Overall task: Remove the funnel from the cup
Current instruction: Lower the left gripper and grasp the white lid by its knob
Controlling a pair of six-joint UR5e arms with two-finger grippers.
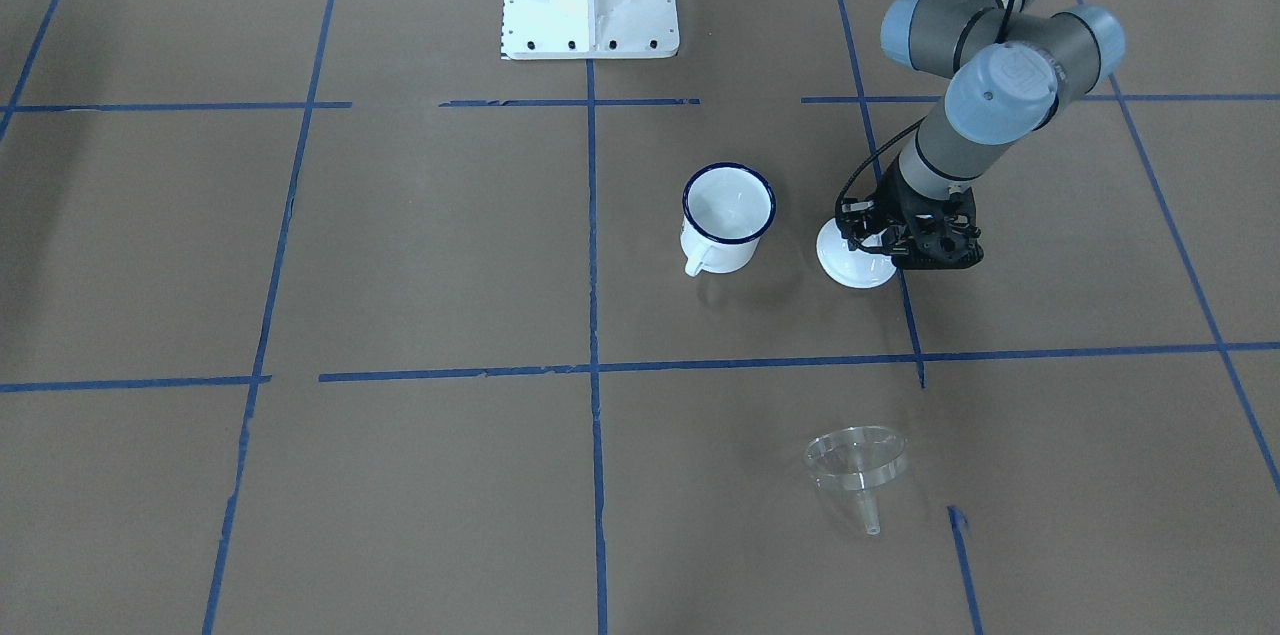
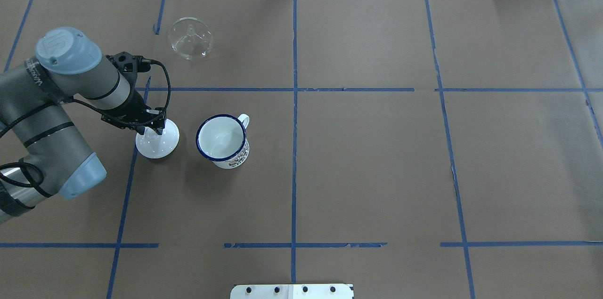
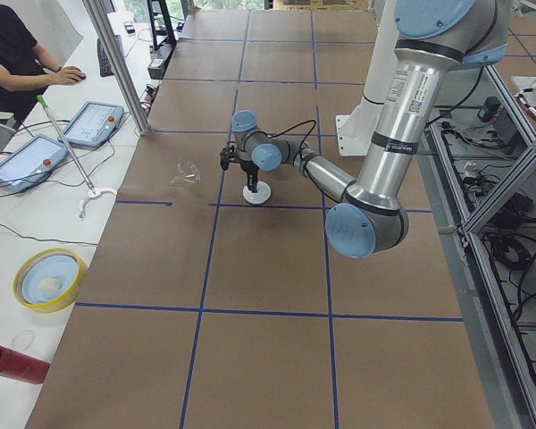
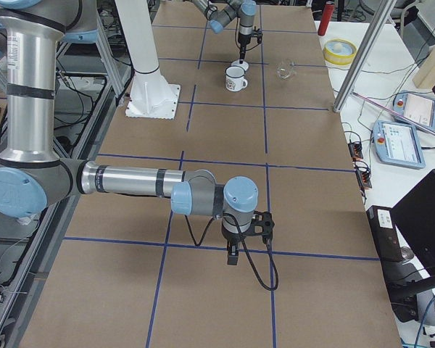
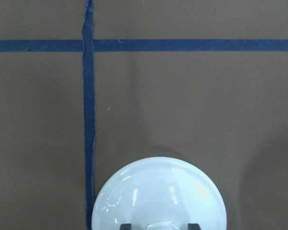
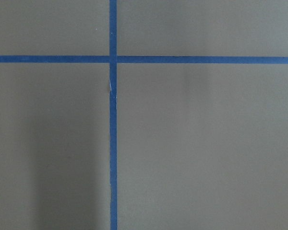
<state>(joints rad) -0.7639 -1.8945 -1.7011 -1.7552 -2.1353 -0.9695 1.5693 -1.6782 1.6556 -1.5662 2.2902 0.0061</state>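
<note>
the funnel (image 1: 857,463) is out of the cup (image 1: 728,213) and lies on its side on the brown paper-covered table (image 2: 377,172), towards the far edge from the robot. its wide clear mouth faces the robot and its short spout points away. it is well apart from the cup, with a line of blue tape (image 2: 292,89) running between them. the cup stands upright and empty nearer the middle of the table, its dark blue rim up and its white loop handle turned away from the robot. just beside the cup, on the robot's left, a white domed lid (image 2: 157,142) sits flat on the table over a tape line, apart from the cup. the left gripper (image 2: 158,128) points straight down over this lid. in the left wrist view its two dark fingertips (image 5: 126,225) show at the bottom edge, spread to either side of the lid's knob (image 5: 159,224) with white lid showing between each tip and the knob. the right gripper (image 4: 233,254) hangs low over a tape line, far from all three things. it shows only in the side view, so i cannot tell whether its fingers are spread or pressed together.
</note>
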